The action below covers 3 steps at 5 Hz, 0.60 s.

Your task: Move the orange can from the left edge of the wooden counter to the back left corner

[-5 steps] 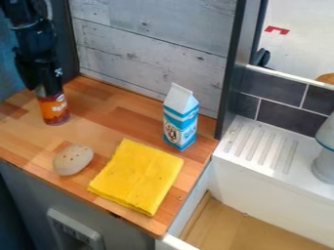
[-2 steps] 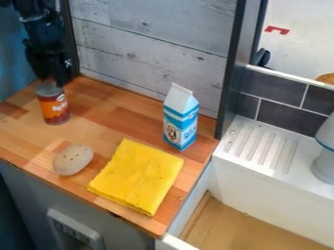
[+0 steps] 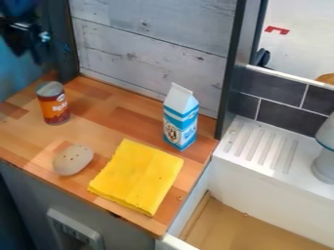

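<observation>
Fingers of gripper [image 3: 25, 46]: spread wide. Orange-red can [image 3: 53, 103] upright on wood counter [image 3: 120, 128], just below fingers; beige obj. [image 3: 73, 159] farther below. Risk: low sideways swing clips can rim, prob. tips it.

black claw [image 3: 27, 53] raised off the can [image 3: 53, 106], now at upper left, can top uncovered

Wooden counter [image 3: 116, 109], brown, strip-pattern top; on it: red-orange can [image 3: 53, 103], upright, at the far left; pale, speckled, rounded potato-like object [image 3: 73, 159] near the front edge; yellow cloth [image 3: 137, 176], lying flat just beside it; blue-and-white carton [image 3: 180, 117], upright, behind the cloth, near the right edge
</observation>
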Tool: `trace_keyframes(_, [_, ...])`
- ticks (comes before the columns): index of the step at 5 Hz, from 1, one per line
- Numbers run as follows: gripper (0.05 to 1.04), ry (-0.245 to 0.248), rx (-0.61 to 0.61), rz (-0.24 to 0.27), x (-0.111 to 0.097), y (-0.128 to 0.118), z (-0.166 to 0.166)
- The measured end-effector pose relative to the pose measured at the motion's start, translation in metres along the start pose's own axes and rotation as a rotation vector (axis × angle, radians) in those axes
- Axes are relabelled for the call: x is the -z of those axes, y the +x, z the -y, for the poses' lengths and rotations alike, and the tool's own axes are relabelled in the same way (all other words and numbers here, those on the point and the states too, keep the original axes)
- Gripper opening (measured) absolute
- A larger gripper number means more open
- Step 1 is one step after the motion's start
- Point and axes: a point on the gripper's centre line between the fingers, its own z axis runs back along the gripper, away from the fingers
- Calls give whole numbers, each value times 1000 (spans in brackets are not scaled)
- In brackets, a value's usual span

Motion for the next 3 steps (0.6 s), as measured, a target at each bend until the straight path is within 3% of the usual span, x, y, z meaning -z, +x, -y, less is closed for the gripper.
trace_keyframes(1, [1001,75,30,-47,-17,-31,14])
trace_keyframes(2, [1001,79,31,-183,-10,-50,28])
trace_keyframes(3, [1001,83,29,-186,-10,-49,28])
